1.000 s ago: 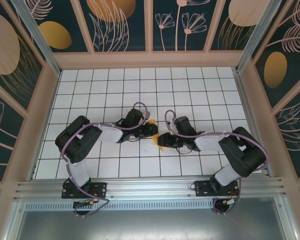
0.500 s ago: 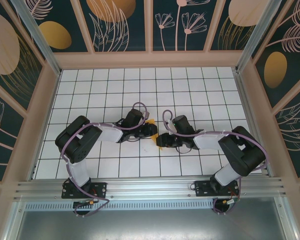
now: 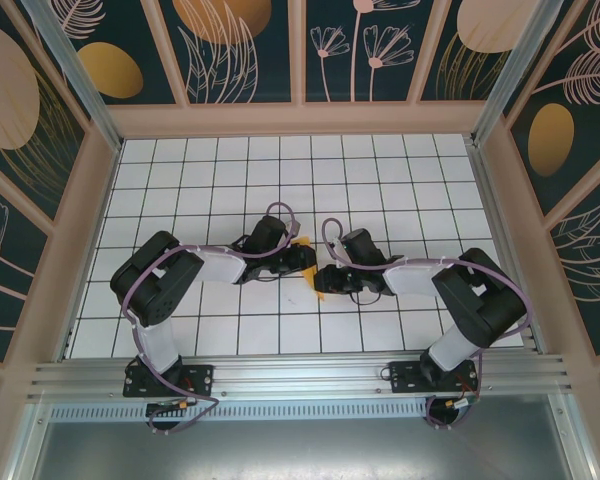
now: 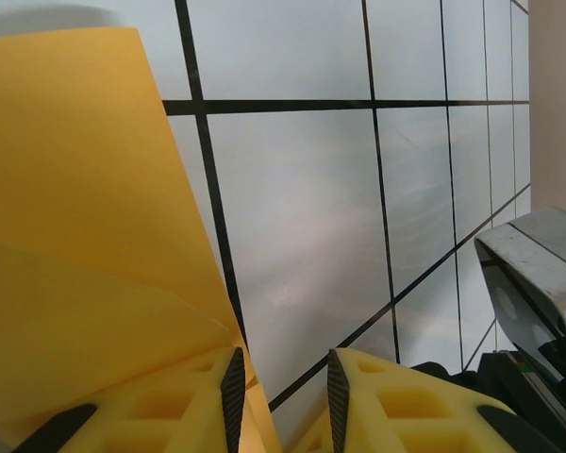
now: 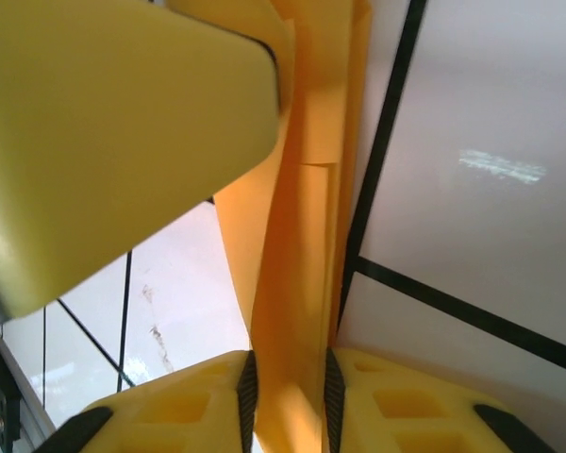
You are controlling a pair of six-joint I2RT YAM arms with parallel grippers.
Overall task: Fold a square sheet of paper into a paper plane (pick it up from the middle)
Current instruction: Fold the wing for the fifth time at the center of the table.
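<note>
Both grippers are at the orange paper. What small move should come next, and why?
Probably close the right gripper firmly on the paper: the folded strip runs through the gap between its jaws, while the left gripper shows table between paper and one jaw.

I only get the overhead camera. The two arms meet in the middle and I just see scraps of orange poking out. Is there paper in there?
Observer: Yes. On the right wrist camera the orange paper is a folded, layered strip running between the right fingers.
Operator: Are they squeezing it?
Observer: Can't tell; the strip fills the gap between them.
Operator: And the other arm?
Observer: Its camera shows a broad smooth flap with a second layer overlapping it, beside the left fingers; bare table shows through their gap.
</note>
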